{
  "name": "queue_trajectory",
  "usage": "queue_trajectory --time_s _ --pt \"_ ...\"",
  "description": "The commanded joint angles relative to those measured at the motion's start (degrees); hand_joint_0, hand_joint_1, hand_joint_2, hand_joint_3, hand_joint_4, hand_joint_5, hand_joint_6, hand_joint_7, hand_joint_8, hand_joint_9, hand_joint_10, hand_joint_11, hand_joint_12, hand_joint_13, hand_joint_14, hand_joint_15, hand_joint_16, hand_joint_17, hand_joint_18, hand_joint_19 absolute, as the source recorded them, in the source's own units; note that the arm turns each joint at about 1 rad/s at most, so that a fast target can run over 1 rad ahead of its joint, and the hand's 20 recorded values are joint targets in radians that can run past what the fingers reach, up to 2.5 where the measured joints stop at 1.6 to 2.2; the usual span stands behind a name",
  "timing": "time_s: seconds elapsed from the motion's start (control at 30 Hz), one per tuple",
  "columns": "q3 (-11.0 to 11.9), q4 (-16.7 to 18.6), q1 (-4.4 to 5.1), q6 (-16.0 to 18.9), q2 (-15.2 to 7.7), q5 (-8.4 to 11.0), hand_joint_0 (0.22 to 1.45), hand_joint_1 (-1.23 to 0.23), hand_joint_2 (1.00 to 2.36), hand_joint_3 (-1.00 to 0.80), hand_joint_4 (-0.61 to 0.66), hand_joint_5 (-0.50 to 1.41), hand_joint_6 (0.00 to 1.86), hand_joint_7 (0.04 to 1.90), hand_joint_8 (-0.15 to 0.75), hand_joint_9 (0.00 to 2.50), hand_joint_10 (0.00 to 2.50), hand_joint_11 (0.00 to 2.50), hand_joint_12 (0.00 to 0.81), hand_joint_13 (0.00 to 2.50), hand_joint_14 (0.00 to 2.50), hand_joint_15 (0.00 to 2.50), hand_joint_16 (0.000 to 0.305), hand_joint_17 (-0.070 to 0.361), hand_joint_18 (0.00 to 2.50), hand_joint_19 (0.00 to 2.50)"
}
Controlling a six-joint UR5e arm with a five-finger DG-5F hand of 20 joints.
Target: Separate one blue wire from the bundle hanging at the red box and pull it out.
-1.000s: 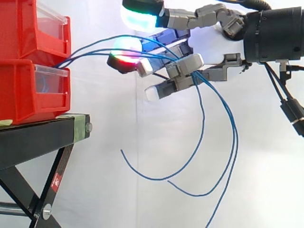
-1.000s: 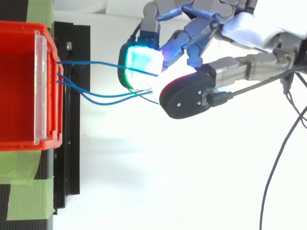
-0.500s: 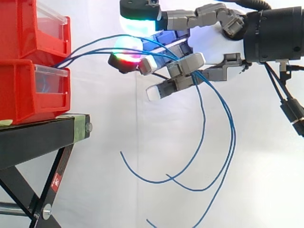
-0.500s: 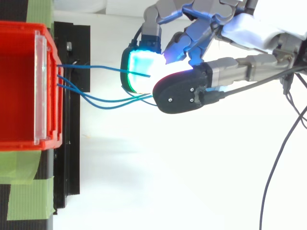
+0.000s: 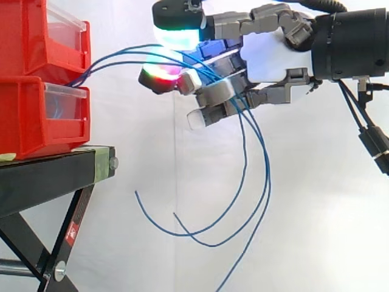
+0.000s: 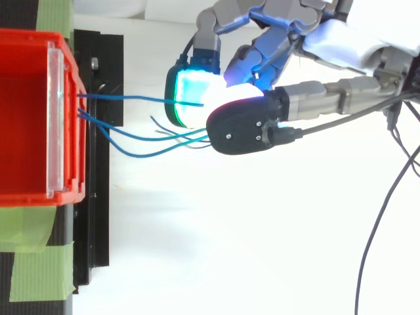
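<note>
Three blue wires (image 6: 131, 97) ran from the front of two stacked red bins (image 5: 27, 115) on one black stand (image 5: 55, 173) into the hand (image 5: 273, 58), whose fingers curled around them (three loose ends dangled beneath).

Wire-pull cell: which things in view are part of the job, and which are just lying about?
In the job:
- blue wires, running from the bins into the fingers
- red bins
- hand, pinching the wires

Lying about:
- black stand
- green tape
- white curtain
</note>
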Motion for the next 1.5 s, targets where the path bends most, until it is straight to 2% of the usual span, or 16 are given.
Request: queue_trajectory --time_s 0.0,0.17,0.37,0.57,0.77,0.97,1.03,1.4,1.43,1.47 --pt "0.0 0.04 0.04 0.0 0.0 0.0 0.6 -0.77 1.03 -0.02 0.02 -0.14 0.77 1.17 0.325 1.05 0.02 1.18 0.42 1.07 0.02 1.13 0.048 0.109 0.69 0.63" --pt "0.0 0.12 -0.05 0.0 0.0 0.0 0.6 -0.78 1.03 0.0 0.0 -0.13 0.77 1.19 0.316 0.99 0.02 1.08 0.421 0.71 0.02 0.74 0.051 0.116 0.62 0.6" --pt "0.0 0.04 0.04 -0.17 0.0 0.0 0.6 -0.79 1.03 0.0 0.0 -0.13 0.77 1.2 0.31 0.91 0.02 0.96 0.403 0.55 0.02 0.53 0.052 0.117 0.55 0.57" --pt "0.0 0.21 -0.05 -0.26 0.0 0.0 0.6 -0.79 1.03 0.0 -0.01 -0.13 0.77 1.19 0.267 0.62 0.01 0.5 0.353 0.21 0.01 0.24 0.051 0.115 0.32 0.41" --pt "0.0 -0.05 0.04 -0.35 0.0 0.0 0.6 -0.8 1.03 0.0 -0.03 -0.13 0.76 1.21 0.226 0.38 0.0 0.21 0.338 0.1 0.01 0.16 0.05 0.113 0.19 0.32" --pt "0.0 -0.67 0.04 -1.67 0.0 0.0 0.6 -0.8 1.03 -0.01 -0.04 -0.12 0.76 1.21 0.227 0.35 0.01 0.19 0.338 0.08 0.01 0.16 0.05 0.113 0.17 0.31" --pt "0.0 -1.37 0.04 -2.02 0.0 0.0 0.6 -0.78 1.03 -0.01 -0.04 -0.13 0.78 1.15 0.221 0.32 0.01 0.21 0.332 0.03 0.01 0.17 0.05 0.112 0.11 0.33" --pt "-0.09 -5.41 0.13 -3.43 0.0 0.0 0.6 -0.78 1.03 -0.01 -0.03 -0.13 0.78 1.16 0.225 0.33 0.01 0.23 0.336 0.02 0.0 0.16 0.051 0.115 0.08 0.32" --pt "-1.05 -7.26 0.3 -3.69 0.0 0.09 0.6 -0.78 1.03 -0.01 -0.04 -0.13 0.78 1.15 0.225 0.33 0.01 0.23 0.337 0.02 0.0 0.16 0.051 0.115 0.08 0.32" --pt "-1.49 -7.52 0.39 -3.6 0.0 0.44 0.59 -0.78 1.03 0.0 -0.04 -0.13 0.78 1.16 0.226 0.33 0.01 0.22 0.338 0.02 0.01 0.16 0.051 0.115 0.08 0.33"
